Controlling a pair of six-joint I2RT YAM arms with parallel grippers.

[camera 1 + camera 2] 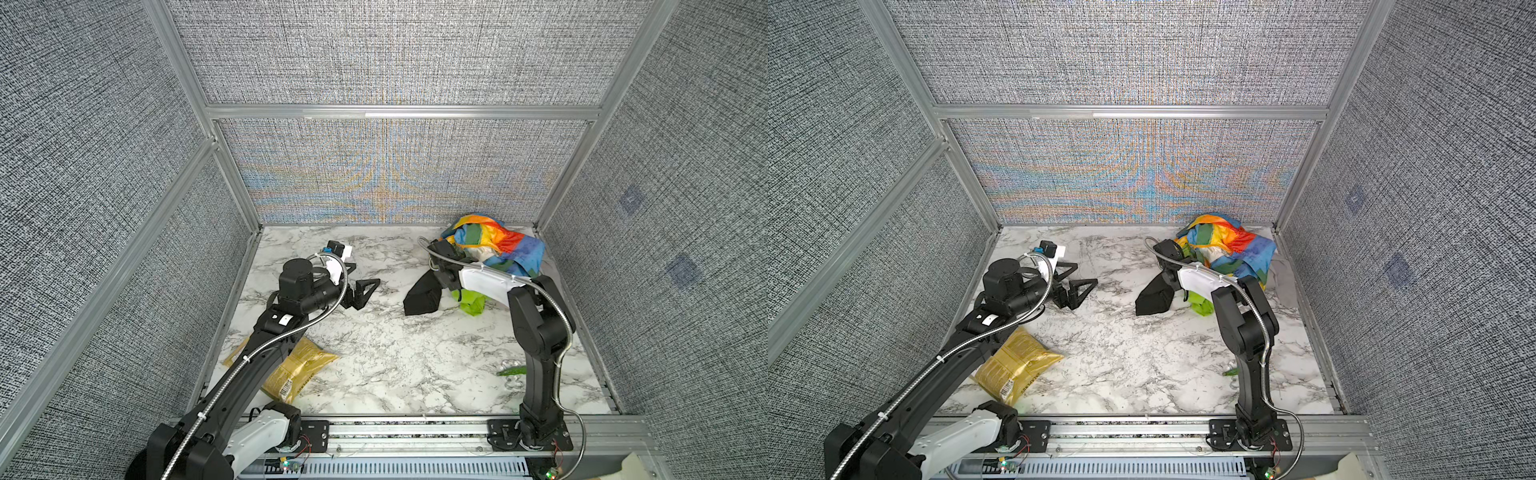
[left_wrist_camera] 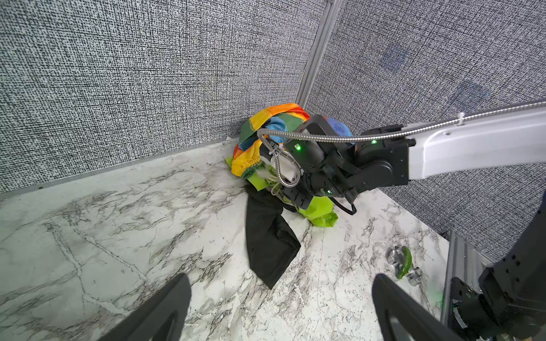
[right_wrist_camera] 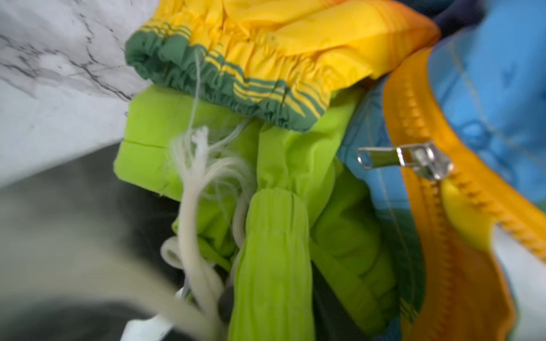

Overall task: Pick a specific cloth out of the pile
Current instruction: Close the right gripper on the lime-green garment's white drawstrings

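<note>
The lime-green cloth [image 1: 471, 305] [image 1: 1200, 306] [image 2: 320, 208] with white drawstrings lies at the front foot of the pile [image 1: 494, 245] [image 1: 1225, 245] [image 2: 266, 124], partly under the rainbow-block cloth. My right gripper [image 3: 271, 295] [image 2: 295, 200] reaches down into it. In the right wrist view a bunched ridge of the green cloth [image 3: 274, 236] is pinched between the dark fingers, and the drawstrings [image 3: 192, 183] hang beside it. In both top views the right wrist hides the jaws. My left gripper [image 1: 365, 274] [image 1: 1086, 273] [image 2: 282, 279] hovers open over bare marble, empty.
A black cloth [image 1: 422, 297] [image 1: 1152, 299] [image 2: 269, 245] spreads out from the pile towards the left arm. A yellow packet [image 1: 299, 365] [image 1: 1017, 365] lies under the left arm. A green pepper with metal pieces [image 1: 513, 370] [image 2: 404, 262] sits by the right arm's base. Fabric walls enclose the table.
</note>
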